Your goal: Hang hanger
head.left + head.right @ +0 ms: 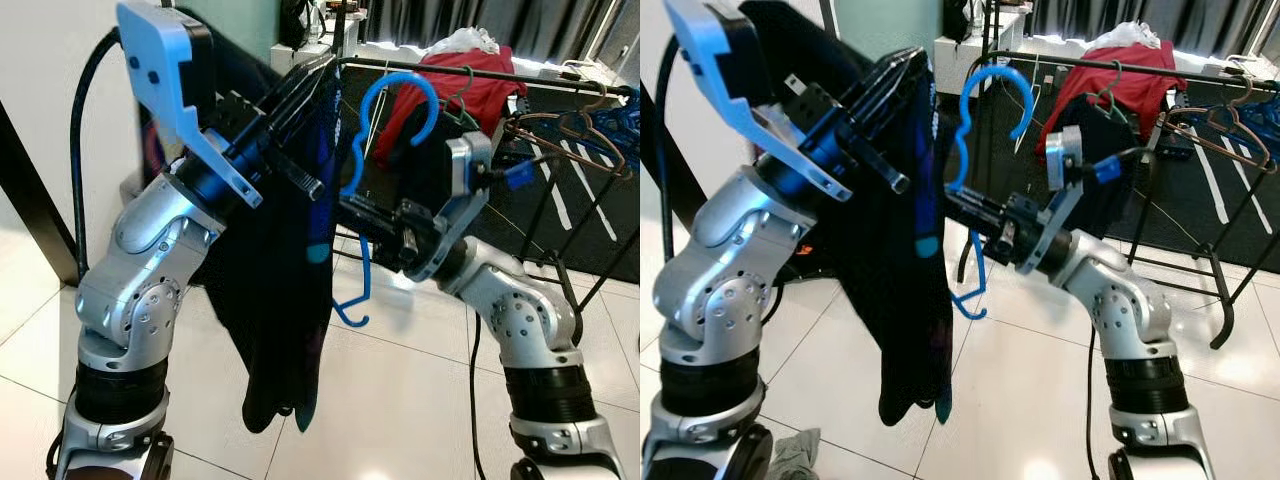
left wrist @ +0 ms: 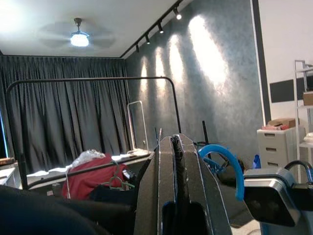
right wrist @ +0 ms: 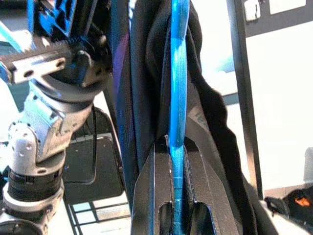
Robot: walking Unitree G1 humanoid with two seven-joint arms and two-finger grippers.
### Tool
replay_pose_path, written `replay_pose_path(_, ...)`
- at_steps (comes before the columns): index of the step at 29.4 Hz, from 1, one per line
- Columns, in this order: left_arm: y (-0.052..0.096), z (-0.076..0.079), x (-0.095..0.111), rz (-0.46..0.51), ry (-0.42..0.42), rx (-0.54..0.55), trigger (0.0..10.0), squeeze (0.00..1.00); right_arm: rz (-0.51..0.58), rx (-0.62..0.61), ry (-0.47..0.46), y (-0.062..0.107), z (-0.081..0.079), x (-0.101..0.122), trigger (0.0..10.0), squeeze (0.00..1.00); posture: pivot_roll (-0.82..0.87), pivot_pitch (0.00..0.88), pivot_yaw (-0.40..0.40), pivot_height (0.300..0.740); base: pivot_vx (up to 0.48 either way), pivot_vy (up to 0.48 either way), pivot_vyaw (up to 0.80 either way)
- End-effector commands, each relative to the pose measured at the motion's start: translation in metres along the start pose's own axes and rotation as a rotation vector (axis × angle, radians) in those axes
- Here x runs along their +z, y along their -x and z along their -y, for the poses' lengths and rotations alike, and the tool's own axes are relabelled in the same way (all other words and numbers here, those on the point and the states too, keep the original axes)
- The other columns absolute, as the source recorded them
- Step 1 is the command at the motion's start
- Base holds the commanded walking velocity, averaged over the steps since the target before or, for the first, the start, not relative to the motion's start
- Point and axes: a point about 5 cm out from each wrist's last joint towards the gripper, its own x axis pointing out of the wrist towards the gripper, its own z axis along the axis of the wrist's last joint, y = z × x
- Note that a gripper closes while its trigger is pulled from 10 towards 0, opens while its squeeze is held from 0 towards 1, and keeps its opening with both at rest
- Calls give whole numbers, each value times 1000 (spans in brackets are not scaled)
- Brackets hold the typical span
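The left arm is bent at the elbow and raised, its forearm angled up and inward. The left gripper (image 1: 300,85) has its two long black fingers pressed together on the top of a dark garment (image 1: 275,300) — a limp, matte black cloth with a teal-blue edge that hangs straight down from the pinch toward the tiled floor (image 1: 400,400). In the left wrist view the fingers (image 2: 161,191) stand closed with cloth squeezed between them.

Just right of the garment is the blue hanger (image 1: 365,175), glossy plastic with a round curved hook. Its long axis runs nearly vertical: the hook points up and opens to the right, and the lower end curls near the garment's hem side.

The right arm reaches up and leftward from a bent elbow. The right gripper (image 1: 350,205) is clamped on the hanger's shaft; the right wrist view shows the blue bar (image 3: 178,98) running straight up from between the closed fingers.

Behind — a black metal clothes rack (image 1: 450,68) with a red garment (image 1: 470,85) draped on it.
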Motion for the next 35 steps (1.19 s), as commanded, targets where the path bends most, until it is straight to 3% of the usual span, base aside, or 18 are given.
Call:
replay_pose_path(1,-2,3,5,2,-12,-24,0,0,27,-9,19,-2,1,5,10000,0,41,0,-37,740,0,0,0)
replay_pose_path(8,-1,6,7,-18,-7,-119,0,0,78,-119,39,3,16,16,10000,0,47,0,-42,740,0,0,0)
replay_pose_path(9,3,3,9,-35,-15,-139,4980,0,81,-130,44,6,18,19,10000,0,47,0,-42,740,0,0,0)
replay_pose_path(10,8,0,10,-64,-1,-176,10000,1000,82,-129,51,8,18,22,10000,0,48,0,-43,740,0,0,0)
replay_pose_path(12,11,0,10,-80,6,-194,10000,1000,81,-127,54,9,18,22,10000,0,48,0,-43,740,0,0,0)
replay_pose_path(14,24,3,13,-171,-24,-322,10000,1000,67,-96,67,16,15,26,10000,0,47,0,-42,740,0,0,0)
replay_pose_path(17,32,-1,16,-223,-52,-358,10000,1000,52,-67,71,21,12,28,10000,0,47,0,-42,740,0,0,0)
replay_pose_path(20,34,-15,23,-247,-124,-329,10000,1000,5,-49,83,27,10,26,10000,0,47,0,-41,740,0,0,0)
replay_pose_path(27,29,-36,44,-223,-251,-282,10000,1000,-80,-11,72,40,4,20,10000,0,42,0,-36,740,0,0,0)
replay_pose_path(35,23,-38,53,-232,-284,-337,10000,1000,-122,39,60,44,-2,17,10000,0,39,0,-29,740,0,0,0)
